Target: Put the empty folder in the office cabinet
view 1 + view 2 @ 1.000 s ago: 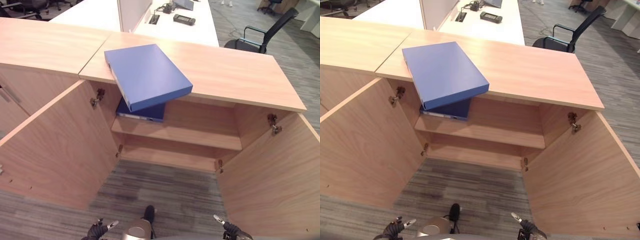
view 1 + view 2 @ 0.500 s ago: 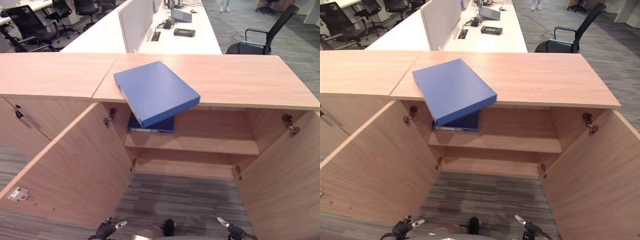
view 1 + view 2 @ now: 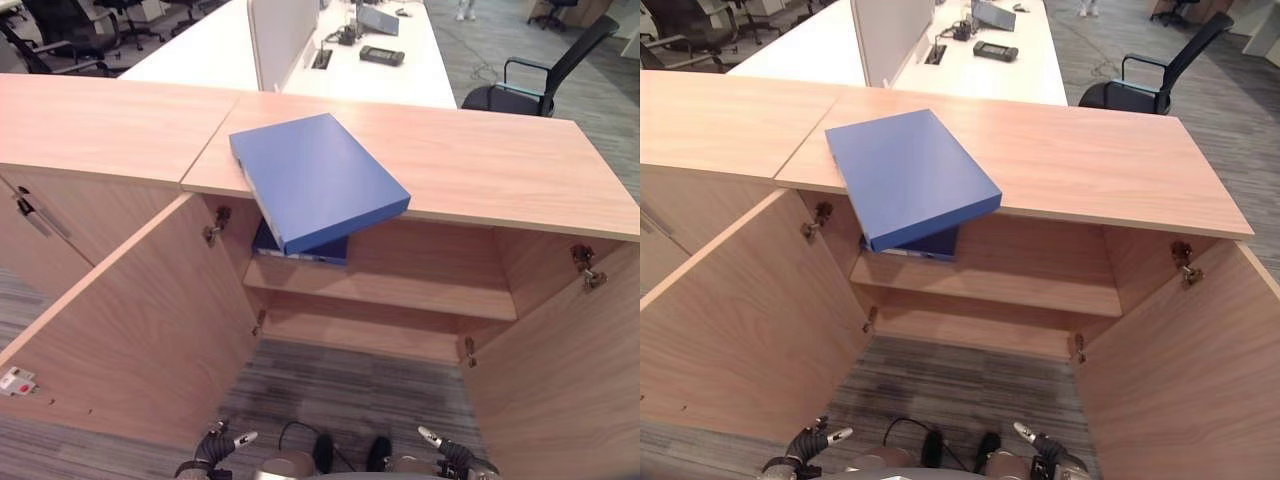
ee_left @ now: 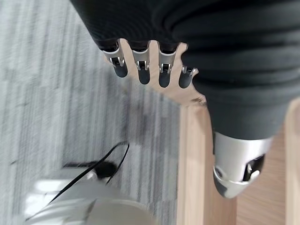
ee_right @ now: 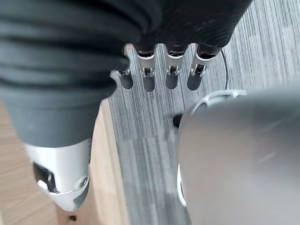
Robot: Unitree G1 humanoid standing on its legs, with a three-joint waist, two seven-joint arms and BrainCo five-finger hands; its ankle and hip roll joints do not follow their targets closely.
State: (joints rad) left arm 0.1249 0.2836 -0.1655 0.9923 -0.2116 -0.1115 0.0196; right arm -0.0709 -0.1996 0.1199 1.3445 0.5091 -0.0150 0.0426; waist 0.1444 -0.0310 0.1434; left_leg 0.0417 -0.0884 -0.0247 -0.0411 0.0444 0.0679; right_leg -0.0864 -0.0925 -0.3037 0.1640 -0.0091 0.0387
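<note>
Wooden cabinet top [image 3: 470, 165] under blue folder [image 3: 315, 178], corner overhanging open shelf [image 3: 390, 290].

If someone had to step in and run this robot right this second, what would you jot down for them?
Left hand: low, at the view's lower edge, fingers straight, holding nothing.
Right hand: low as well, fingers straight, empty.
Blue folder: lying on the cabinet top, one corner jutting out over the opening.
Cabinet: both doors wide open; another blue folder already lies on the upper shelf, left end.
Done: the doors are open, nothing else.
Left: pick the blue folder off the top and set it on a shelf inside.
</note>
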